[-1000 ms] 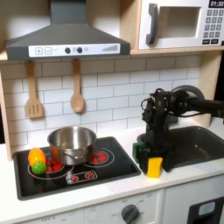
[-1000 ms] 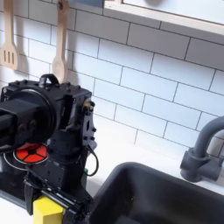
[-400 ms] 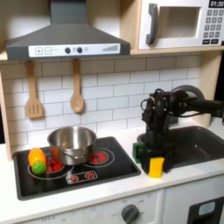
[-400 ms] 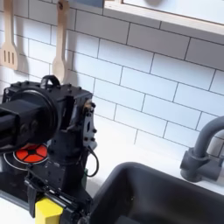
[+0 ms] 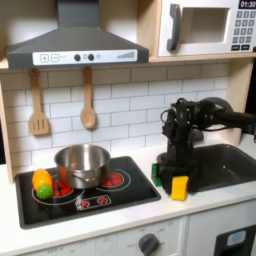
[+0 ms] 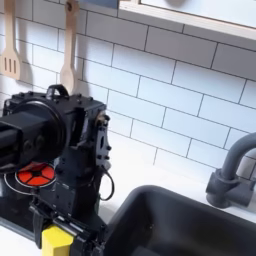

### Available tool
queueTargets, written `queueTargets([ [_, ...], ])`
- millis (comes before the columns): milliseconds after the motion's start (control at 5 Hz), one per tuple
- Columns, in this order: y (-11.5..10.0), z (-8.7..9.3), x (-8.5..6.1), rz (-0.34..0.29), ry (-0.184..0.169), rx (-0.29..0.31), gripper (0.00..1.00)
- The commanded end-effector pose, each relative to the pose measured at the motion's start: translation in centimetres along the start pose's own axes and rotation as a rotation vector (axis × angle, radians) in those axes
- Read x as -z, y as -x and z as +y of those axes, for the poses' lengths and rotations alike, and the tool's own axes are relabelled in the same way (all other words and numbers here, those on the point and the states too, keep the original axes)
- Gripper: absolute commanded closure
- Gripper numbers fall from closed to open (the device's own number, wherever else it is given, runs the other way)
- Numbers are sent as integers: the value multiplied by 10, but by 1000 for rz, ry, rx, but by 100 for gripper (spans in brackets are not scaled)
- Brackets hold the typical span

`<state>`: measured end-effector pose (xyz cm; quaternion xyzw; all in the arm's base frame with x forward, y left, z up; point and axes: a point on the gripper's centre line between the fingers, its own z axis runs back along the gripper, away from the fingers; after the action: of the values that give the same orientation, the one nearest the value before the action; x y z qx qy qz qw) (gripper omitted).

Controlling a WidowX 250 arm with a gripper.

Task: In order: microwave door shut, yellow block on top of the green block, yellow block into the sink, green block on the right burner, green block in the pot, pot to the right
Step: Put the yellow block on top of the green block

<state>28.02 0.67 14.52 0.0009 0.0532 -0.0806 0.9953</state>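
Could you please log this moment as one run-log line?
microwave door: shut | gripper: down by yellow block | yellow block: on counter beside sink | pot: on cooktop

Yellow block (image 5: 179,188) nudged slightly toward sink (image 5: 225,163).

Backdrop as I see it from the remote station: white brick-pattern tile wall (image 5: 125,105) with grey grout in both exterior views; grey range hood (image 5: 75,45) with a knob panel, mounted at the first exterior view's upper left; two wooden utensils, a slotted spatula (image 5: 38,105) and a spoon (image 5: 89,100), hanging beneath it; pale surface (image 5: 120,222) over white cabinet fronts; light even, soft.
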Motion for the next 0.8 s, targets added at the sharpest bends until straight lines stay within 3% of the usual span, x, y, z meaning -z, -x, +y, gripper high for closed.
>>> queueTargets([
  [0,-13,8,-35,-61,-22,-29,100],
  [200,-18,13,-50,-100,-31,-51,100],
  [600,-23,34,-63,-146,-57,-99,100],
])
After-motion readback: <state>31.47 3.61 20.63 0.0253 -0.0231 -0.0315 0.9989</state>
